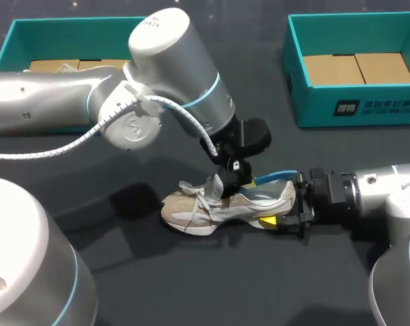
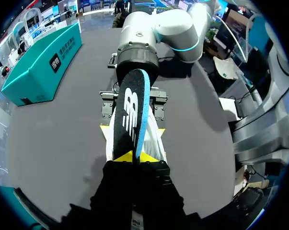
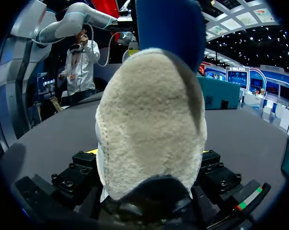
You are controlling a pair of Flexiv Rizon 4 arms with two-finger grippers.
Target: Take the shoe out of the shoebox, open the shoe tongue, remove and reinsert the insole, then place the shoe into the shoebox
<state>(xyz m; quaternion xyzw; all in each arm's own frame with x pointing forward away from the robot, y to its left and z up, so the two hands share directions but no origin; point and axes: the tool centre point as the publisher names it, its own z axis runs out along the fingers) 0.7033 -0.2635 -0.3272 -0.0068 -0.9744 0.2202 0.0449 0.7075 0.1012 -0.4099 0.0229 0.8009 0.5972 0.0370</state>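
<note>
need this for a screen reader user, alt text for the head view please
A beige sneaker sits in the middle of the dark table, its heel clamped by the right gripper, while the left gripper above it holds a blue-edged insole at the shoe's opening. Two open teal shoeboxes stand at the far side.

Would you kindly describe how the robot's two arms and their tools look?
The left arm and the right arm are rounded silver-grey tubes with thin light-blue rings at the joints. A white coiled cable runs along the left one. Each ends in a boxy black tool, the left tool and the right tool, with bright yellow fingertips.
</note>
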